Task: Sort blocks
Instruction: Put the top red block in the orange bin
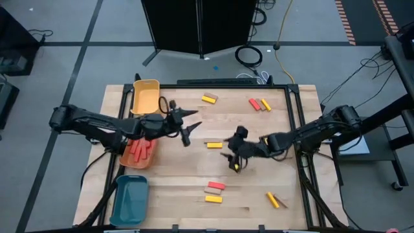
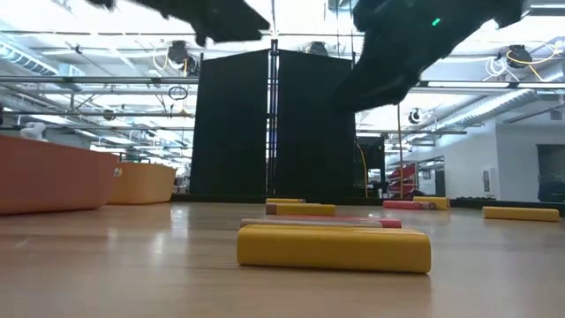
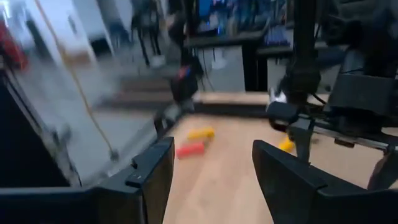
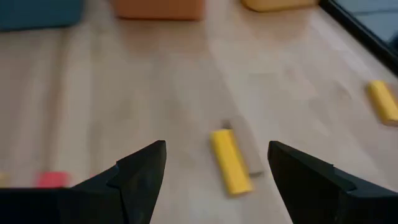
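- Blocks [image 1: 214, 145] lie scattered over the table [image 1: 194, 175] in the high view: a yellow one near the middle, a red and yellow pair [image 1: 215, 192] closer to the front edge, more at the far side, and several red ones already in the orange tray [image 1: 137, 153]. Your right tool [image 1: 234, 159] hangs spread over the middle of the table, near the middle yellow block; a bit of yellow shows right beside its tips. Your left tool [image 1: 187, 123] is released and holds nothing, just beside the yellow tray [image 1: 145, 97].
- From the low view, you see a yellow block [image 2: 334, 246] flat on the wood in front, with a red one [image 2: 320, 221] just behind it. The arms are only dark shapes above, so do not judge the height from here.
- The left wrist view shows the left fingers [image 3: 149, 177] apart and nothing between them. I think this arm should wait, or go for a red block [image 3: 190, 149] far from the other arm.
- In the right wrist view, a yellow block [image 4: 230, 160] touches a tan block [image 4: 247, 152] along its side, and both lie between the open right fingers [image 4: 143, 171]. Come down with the yellow block alone in the gap, and turn the wrist so that the fingers close across its narrow side; otherwise you may pinch both pieces.
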Available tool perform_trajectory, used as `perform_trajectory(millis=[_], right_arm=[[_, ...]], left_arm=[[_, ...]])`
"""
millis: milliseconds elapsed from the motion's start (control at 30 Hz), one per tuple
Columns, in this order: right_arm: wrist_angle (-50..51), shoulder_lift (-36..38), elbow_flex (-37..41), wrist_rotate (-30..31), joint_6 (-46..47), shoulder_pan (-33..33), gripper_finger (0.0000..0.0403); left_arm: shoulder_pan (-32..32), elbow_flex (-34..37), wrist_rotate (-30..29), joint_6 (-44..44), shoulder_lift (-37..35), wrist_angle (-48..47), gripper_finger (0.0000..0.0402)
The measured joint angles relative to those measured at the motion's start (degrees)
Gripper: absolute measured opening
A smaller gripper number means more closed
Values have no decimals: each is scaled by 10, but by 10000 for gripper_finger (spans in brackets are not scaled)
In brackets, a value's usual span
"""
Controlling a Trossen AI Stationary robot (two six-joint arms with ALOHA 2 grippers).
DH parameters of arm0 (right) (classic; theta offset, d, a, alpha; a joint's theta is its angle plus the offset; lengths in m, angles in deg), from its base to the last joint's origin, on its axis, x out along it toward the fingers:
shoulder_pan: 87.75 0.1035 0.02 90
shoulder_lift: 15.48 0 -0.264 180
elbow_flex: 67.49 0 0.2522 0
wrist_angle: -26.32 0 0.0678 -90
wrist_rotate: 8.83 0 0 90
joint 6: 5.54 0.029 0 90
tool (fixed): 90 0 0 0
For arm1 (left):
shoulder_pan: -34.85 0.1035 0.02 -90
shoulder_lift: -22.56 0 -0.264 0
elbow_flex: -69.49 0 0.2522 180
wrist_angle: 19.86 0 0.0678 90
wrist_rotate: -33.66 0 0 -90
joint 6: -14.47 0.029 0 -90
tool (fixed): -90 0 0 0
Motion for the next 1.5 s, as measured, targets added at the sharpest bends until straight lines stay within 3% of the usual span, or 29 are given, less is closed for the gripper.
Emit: perform_trajectory(millis=[100, 233, 333, 467, 533, 700, 900, 1300, 1500], right_arm=[[10, 0, 0, -29, -8, -37, 271], [12, 0, 0, -111, -38, -59, 271], [32, 0, 0, -108, -65, -59, 271], [185, 12, -19, 33, -36, -97, 266], [245, 18, -31, 54, 5, -147, 264], [271, 7, -30, -35, 6, -306, 263], [251, -17, -30, -23, -56, -440, 263], [190, -31, -30, -122, -151, -530, 263], [176, -56, -30, -129, -173, -554, 263]], left_arm=[[56, 38, 102, -16, 6, 52, 215], [116, 79, 303, -95, 14, 103, 215], [114, 111, 378, -102, 35, 183, 215], [105, 118, 348, -103, 66, 257, 215], [99, 118, 327, -117, 86, 288, 215], [83, 118, 323, -120, 140, 336, 215], [84, 117, 322, -128, 156, 370, 215], [85, 117, 327, -128, 156, 368, 215], [85, 117, 327, -119, 156, 368, 215]])
